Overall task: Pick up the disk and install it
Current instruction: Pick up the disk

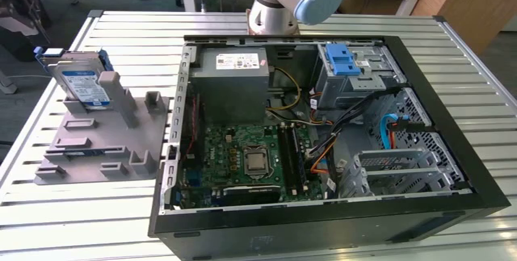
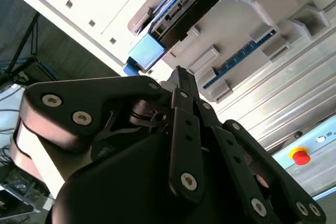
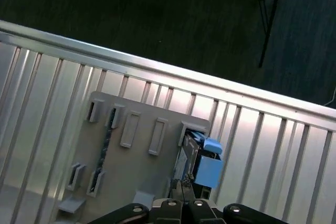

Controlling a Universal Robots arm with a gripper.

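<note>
The gripper [image 2: 181,76] looms closest, dark linkages folded in, fingertips pressed together on nothing. Beyond it lies the grey holder [image 1: 105,152] on the slatted table [image 1: 81,227]. The disk [image 1: 81,84] stands on edge in a slot at one corner of the holder, framed by its blue carrier. If the gripper drops like this, I reckon the closed tips would strike the carrier and tip the disk in its slot. The arm holds the gripper above the holder, pointing down near the disk's upper end, clear of it. The open computer case [image 1: 323,223] sits beside the holder.
</note>
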